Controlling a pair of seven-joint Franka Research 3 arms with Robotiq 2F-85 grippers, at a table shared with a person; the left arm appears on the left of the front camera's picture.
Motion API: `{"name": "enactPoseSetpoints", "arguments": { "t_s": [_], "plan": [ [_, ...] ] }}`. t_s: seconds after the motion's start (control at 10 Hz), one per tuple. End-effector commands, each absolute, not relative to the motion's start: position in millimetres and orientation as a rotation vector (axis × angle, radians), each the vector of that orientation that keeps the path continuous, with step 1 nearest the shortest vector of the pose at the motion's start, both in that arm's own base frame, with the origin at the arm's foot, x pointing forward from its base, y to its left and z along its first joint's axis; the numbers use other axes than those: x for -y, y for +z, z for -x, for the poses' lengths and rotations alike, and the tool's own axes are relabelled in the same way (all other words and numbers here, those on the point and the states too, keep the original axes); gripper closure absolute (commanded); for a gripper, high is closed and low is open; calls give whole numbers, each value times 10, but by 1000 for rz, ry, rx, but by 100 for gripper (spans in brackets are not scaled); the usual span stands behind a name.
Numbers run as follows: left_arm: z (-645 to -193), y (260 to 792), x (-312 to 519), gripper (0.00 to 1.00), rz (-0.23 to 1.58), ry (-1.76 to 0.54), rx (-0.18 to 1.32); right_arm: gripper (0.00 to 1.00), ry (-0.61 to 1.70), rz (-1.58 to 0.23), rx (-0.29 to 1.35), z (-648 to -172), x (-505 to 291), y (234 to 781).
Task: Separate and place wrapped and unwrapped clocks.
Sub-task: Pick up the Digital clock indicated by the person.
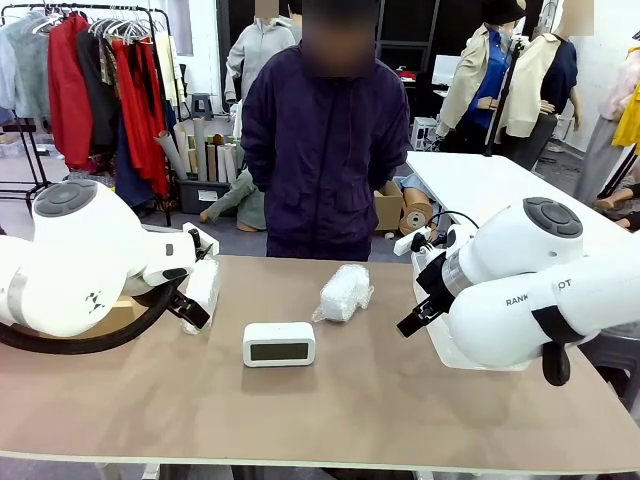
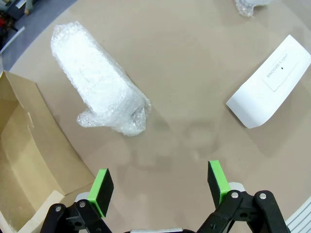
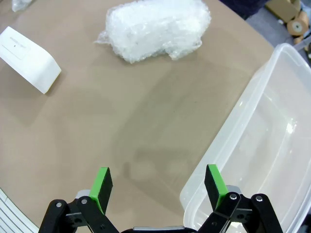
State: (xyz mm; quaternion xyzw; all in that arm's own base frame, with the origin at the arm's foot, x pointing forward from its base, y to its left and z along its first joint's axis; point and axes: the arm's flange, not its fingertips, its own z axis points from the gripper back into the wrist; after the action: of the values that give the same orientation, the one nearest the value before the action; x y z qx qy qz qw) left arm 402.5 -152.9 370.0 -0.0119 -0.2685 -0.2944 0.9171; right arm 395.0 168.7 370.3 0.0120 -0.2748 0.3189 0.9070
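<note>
**On the counter: three items lie apart, both sets of fingers spread wide**

Near the counter's left edge you have one bubble-wrap bundle (image 2: 99,80) lying on its side, just beside the open cardboard box (image 2: 29,160) but not in it. Your left fingers (image 2: 102,189) hover above the bare counter (image 2: 184,48) close to that bundle. They are spread apart with nothing between them and touch nothing. From the front camera the bundle (image 1: 203,288) is partly hidden behind that arm's wrist.

Around the middle of the counter, a little toward the left edge, the white clock (image 1: 279,343) stands with its dark display facing the near edge. It is well apart from both bundles.

Closer to the far edge, about midway along it, lies the second bundle (image 1: 343,292), a lumpy translucent parcel resting directly on the counter. You can see it from the right wrist too (image 3: 155,29), with the clock (image 3: 29,59) off to one side.

At the counter's right edge sits a clear plastic bin (image 3: 262,136). Your right fingers (image 3: 103,187) hang over its rim, spread wide and holding nothing.

A person (image 1: 325,140) in a dark jacket stands at the far edge, hands behind their back.
</note>
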Motion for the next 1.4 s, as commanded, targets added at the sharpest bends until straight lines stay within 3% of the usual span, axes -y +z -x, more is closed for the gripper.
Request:
{"name": "enactPoseSetpoints", "arguments": {
  "t_s": [0.0,0.8,1.3],
  "plan": [
    [-4028,3701,1521,0,24,-604,553,0,658,-25,567,-3950,-1686,3704],
    [-4025,3700,1529,0,24,-606,552,0,658,-25,567,-3950,-1687,3703],
    [-4045,4227,1357,0,141,-793,424,0,816,-220,534,-3916,-1763,4065]
  ]
}}
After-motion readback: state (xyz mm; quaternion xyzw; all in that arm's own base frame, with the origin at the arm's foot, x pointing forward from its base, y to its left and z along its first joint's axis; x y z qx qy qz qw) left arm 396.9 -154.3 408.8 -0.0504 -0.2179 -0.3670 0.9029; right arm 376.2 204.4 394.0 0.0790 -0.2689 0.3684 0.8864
